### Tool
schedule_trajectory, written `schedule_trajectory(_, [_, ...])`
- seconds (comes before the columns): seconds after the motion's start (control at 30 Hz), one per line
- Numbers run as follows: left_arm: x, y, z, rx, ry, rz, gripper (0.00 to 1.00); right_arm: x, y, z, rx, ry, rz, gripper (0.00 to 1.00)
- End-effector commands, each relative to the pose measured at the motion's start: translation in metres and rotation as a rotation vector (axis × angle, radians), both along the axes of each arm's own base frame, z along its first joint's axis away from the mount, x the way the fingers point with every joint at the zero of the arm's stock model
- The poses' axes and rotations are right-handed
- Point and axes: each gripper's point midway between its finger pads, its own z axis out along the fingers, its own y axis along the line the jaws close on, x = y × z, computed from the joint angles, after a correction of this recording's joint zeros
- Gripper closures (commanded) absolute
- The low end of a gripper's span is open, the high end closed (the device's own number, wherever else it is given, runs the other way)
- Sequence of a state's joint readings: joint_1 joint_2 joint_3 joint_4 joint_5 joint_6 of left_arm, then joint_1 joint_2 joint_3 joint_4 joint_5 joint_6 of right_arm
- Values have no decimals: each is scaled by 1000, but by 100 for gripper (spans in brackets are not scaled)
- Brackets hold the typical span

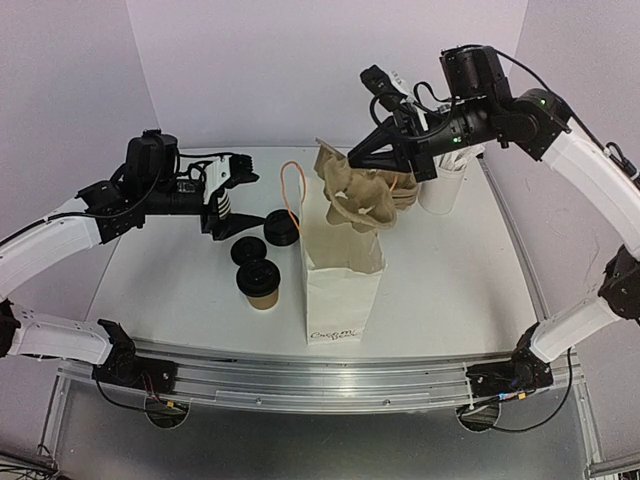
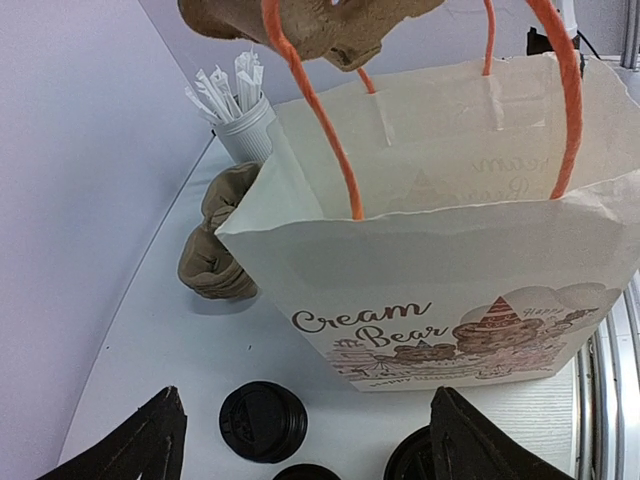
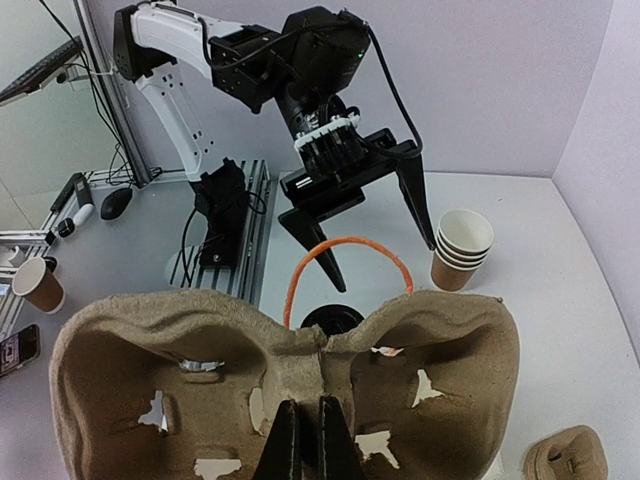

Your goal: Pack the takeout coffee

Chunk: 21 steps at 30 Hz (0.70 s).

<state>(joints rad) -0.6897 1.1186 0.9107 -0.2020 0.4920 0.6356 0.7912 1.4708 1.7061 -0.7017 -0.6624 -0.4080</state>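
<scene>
One lidded coffee [image 1: 262, 284] stands near the front of the desk [image 1: 450, 280], just left of the bag [image 1: 340, 290]. Behind it lie black lids [image 1: 282, 228]. The left pincer [image 1: 220, 212] hovers by them, jaws spread wide and holding nothing. The right pincer [image 1: 365, 158] is clamped on the edge of a pulp carrier [image 1: 355, 200], which hangs tilted above the bag's open mouth. Farther back sit spare carriers [image 2: 215, 240] and a straw cup [image 2: 240, 120].
</scene>
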Motion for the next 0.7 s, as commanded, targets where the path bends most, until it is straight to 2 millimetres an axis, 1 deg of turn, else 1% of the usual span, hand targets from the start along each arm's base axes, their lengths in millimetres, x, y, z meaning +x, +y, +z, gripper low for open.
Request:
schedule_trajectory(0.0, [-10,-12,29,-39,-71,-79,16,2,3,-14,-46,-7,-4,100])
schedule_trajectory(0.1, [-23,-16,36,-22,-138,-151,16,8,8,-28,-87,1,2,100])
schedule_trajectory(0.2, [-35,-18,35,25,-250,-238,16,12,10,-46,-155,2,-6,100])
schedule_trajectory(0.3, [-45,-19,30,69,-358,-331,16,12,9,-63,-210,5,-3,100])
schedule_trajectory(0.37, [-50,-20,24,99,-423,-394,19,11,9,-68,-227,7,-1,100])
schedule_trajectory(0.5, [-56,-25,19,112,-441,-465,20,9,11,-73,-251,-11,3,100])
schedule_trajectory(0.67, [-63,-31,13,113,-464,-523,19,7,15,-86,-297,-30,16,100])
